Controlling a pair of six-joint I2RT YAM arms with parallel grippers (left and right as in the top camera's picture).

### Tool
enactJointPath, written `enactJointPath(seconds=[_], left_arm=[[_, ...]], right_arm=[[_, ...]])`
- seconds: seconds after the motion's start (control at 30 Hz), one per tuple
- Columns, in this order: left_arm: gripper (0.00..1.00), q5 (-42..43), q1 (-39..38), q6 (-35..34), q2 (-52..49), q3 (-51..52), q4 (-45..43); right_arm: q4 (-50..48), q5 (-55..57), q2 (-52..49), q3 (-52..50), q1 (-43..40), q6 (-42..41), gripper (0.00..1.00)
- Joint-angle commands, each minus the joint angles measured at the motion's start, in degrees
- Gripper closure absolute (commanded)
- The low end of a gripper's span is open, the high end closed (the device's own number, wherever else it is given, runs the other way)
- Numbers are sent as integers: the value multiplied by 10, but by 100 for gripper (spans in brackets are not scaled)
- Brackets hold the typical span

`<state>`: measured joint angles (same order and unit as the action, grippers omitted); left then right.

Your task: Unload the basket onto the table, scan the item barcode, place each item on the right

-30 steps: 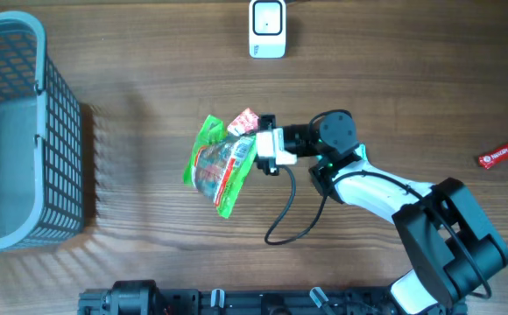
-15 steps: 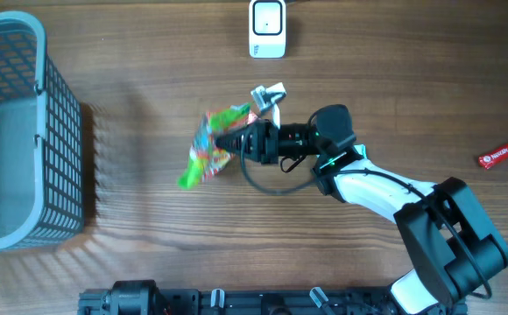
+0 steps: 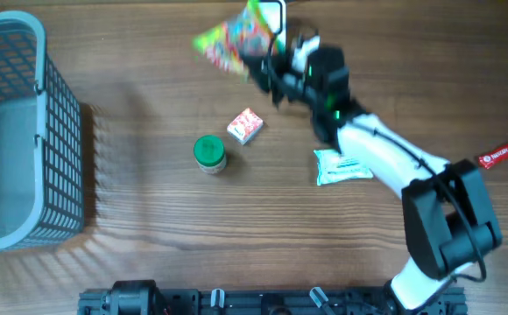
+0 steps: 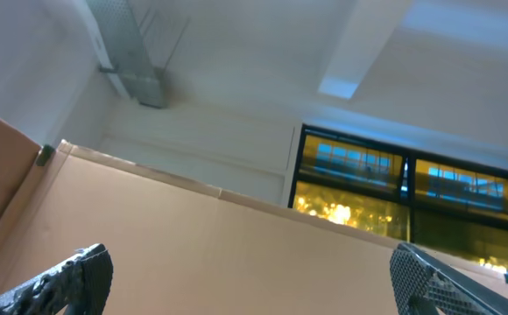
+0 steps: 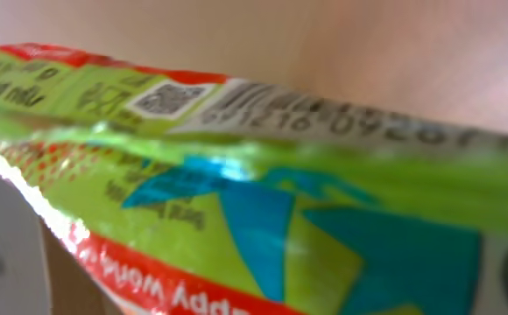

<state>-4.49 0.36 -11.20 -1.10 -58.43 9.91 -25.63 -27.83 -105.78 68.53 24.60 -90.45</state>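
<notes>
Snack bag (image 3: 232, 37) clamped in right gripper (image 3: 267, 61), held off surface, beyond green-lidded jar (image 3: 208, 151) at far edge. Barcode (image 5: 324, 112) exposed. Scan judged underway, completion unconfirmed. Left gripper (image 4: 250, 271) spread apart, empty.

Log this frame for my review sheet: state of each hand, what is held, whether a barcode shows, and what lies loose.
right hand: shut on the snack bag, at the top of the overhead view
left hand: open, holding nothing, aimed at the ceiling
barcode: shows on the bag's edge in the right wrist view, beside a QR code; blurred
loose items: green-lidded jar, small red box, white packet, red bar
basket: far left
</notes>
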Motion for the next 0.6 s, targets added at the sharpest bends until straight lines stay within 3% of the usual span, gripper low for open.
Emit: enactJointPath(seconds=[0.0,0.3,0.57], left_arm=[[3,-3,-1,5,4,30,-10],[1,-31,-1,5,4,65,-42],[1,-31,-1,5,4,65,-41]], right_arm=[[35,33,-64,127,-3,-12,96],[12,6,-269,329,-8,-68,96],[35,20,-298,340,-25,-94,96]])
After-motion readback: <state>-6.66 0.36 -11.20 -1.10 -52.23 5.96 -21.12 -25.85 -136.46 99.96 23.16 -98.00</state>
